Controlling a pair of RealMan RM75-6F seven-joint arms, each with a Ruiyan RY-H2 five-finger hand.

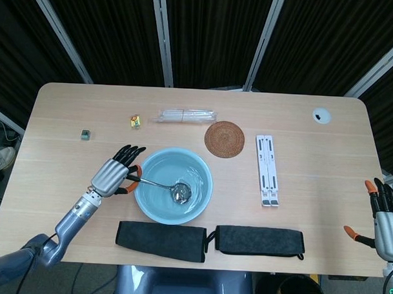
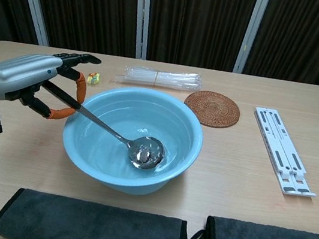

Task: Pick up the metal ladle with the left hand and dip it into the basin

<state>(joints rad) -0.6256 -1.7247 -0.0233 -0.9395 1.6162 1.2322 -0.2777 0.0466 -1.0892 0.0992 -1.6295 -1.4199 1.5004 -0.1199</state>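
Bright even overhead light, soft shadows, sharp focus, dark backdrop
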